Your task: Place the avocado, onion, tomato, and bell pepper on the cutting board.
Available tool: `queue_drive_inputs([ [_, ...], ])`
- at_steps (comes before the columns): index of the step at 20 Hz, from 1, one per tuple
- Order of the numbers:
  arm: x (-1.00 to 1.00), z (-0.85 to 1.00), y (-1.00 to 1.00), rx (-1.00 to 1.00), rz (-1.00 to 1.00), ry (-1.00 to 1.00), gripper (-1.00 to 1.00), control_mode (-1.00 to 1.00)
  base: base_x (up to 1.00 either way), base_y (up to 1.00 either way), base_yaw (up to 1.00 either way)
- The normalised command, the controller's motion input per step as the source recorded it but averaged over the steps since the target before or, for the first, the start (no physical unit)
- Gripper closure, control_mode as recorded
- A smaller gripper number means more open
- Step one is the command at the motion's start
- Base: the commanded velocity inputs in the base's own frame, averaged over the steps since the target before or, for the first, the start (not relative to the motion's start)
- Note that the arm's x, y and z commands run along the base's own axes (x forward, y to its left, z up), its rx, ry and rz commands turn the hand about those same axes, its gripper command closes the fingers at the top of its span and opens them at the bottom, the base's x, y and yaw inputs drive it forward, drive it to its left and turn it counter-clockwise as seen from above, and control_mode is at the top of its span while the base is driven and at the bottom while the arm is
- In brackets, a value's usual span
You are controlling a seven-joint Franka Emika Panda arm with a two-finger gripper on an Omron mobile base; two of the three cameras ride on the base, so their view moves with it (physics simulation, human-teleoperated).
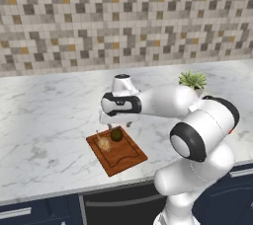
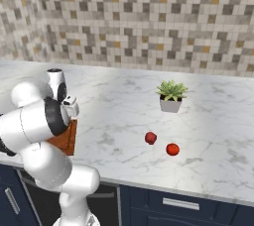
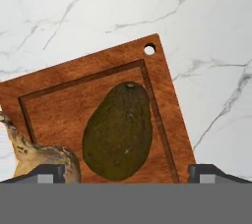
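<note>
Hand view: gripper (image 3: 126, 174) spread wide, empty, directly above avocado (image 3: 118, 132) lying on cutting board (image 3: 59, 83); onion (image 3: 37, 156) beside it on board. Tomato (image 2: 172, 149), bell pepper (image 2: 151, 138) on marble counter (image 2: 208, 121), well apart from board.

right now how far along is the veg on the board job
About halfway. Done: the avocado and onion lie on the cutting board. In hand: nothing; the pincer hangs open above the avocado. Left: two red vegetables, presumably tomato and pepper, sit on the counter by the plant.
</note>
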Motion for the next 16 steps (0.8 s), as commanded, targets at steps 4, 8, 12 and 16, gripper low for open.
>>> queue_drive_inputs([
  [4,-0.31,0.62,-0.29,0.00,0.00,-0.09,-1.00,-1.00,0.00,0.00,0.00],
  [8,-0.49,0.60,-0.51,0.00,-0.04,-0.06,-1.00,-1.00,0.00,0.00,0.00],
  [12,-0.49,0.46,-0.77,0.00,-0.08,-0.04,-1.00,-1.00,0.00,0.00,0.00],
  [16,-0.41,0.35,-0.86,0.00,-0.11,-0.02,-1.00,-1.00,0.00,0.00,0.00],
])
